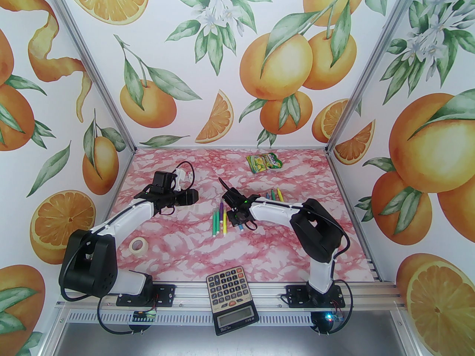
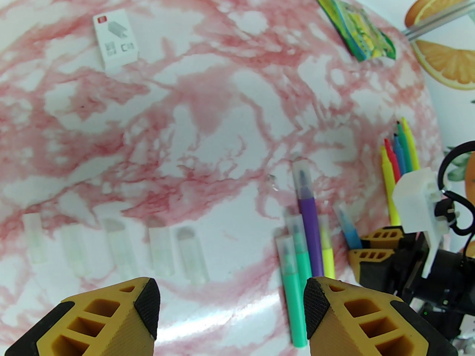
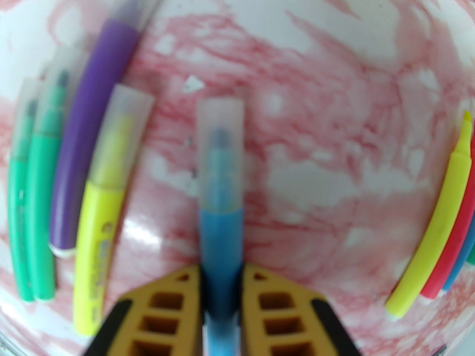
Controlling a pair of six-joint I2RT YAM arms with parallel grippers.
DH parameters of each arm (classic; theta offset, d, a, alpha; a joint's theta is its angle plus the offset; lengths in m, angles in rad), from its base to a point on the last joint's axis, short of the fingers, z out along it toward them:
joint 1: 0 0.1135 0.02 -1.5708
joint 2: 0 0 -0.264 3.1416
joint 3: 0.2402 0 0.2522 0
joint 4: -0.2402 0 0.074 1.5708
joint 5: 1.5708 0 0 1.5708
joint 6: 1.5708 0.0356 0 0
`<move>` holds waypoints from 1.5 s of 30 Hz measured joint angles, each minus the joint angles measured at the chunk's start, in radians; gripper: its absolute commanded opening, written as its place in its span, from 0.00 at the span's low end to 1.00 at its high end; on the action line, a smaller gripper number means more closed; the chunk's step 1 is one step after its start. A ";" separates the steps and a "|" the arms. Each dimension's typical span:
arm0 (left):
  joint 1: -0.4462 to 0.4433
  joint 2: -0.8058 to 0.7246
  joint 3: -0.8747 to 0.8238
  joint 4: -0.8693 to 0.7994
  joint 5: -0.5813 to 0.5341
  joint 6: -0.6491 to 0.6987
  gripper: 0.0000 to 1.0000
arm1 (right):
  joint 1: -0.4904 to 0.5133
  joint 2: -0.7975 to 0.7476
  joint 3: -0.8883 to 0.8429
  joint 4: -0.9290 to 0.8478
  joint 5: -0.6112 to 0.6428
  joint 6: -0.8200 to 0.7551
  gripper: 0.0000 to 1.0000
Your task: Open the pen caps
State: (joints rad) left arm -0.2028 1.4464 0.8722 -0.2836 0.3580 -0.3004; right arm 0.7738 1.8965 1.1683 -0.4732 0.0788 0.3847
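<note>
**Right claw clamps blue pen, cap on**

The right arm [image 1: 282,208] bends at the elbow and reaches toward the middle of the table [image 1: 178,250], wrist tipped down. Its claw [image 3: 221,273] is closed tight on the barrel of a blue pen [image 3: 220,232]. The pen's clear cap [image 3: 219,150] is on and juts straight out ahead of the fingertips, clear of them.

The left arm [image 1: 130,213] stretches forward over the table's left half. Its claw [image 2: 232,302] hangs above the surface with its fingers parted and nothing between them.

Four more capped pens [image 2: 310,232] lie side by side just left of the blue one: two green, one purple, one yellow. Five bare pens [image 2: 397,158] (two yellow, one red, one blue, one green) lie bunched past the right claw, tips exposed.

In the left wrist view, a row of loose caps [image 2: 117,243] lies in front of the left claw, well apart from the pens. They look like five, though they are blurred.

One calculator [image 1: 232,299] sits on the near rail, one tape roll [image 1: 139,245] by the left arm, one snack packet [image 1: 265,161] at the far edge, and one white box [image 2: 115,37] beyond the caps.
</note>
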 measured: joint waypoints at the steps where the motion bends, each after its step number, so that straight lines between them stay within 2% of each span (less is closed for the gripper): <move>1: 0.000 0.003 0.000 0.008 0.012 -0.005 0.67 | -0.005 -0.010 -0.015 0.017 -0.017 0.000 0.17; 8: -0.009 0.037 -0.007 0.095 0.116 -0.045 0.67 | -0.062 -0.131 -0.118 0.140 -0.185 0.005 0.17; 15: -0.078 0.085 -0.006 0.189 0.227 -0.086 0.67 | -0.087 -0.207 -0.164 0.291 -0.338 0.016 0.16; 26: -0.145 0.143 0.036 0.288 0.324 -0.143 0.64 | -0.087 -0.249 -0.203 0.426 -0.455 0.035 0.17; 36: -0.161 0.183 0.059 0.324 0.367 -0.192 0.48 | -0.087 -0.269 -0.208 0.472 -0.481 0.038 0.17; 45: -0.169 0.190 0.077 0.332 0.392 -0.212 0.23 | -0.087 -0.269 -0.216 0.487 -0.481 0.038 0.16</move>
State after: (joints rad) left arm -0.3717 1.6367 0.9497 0.0486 0.7498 -0.5125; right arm 0.6868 1.6276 0.9527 0.0139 -0.4019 0.4225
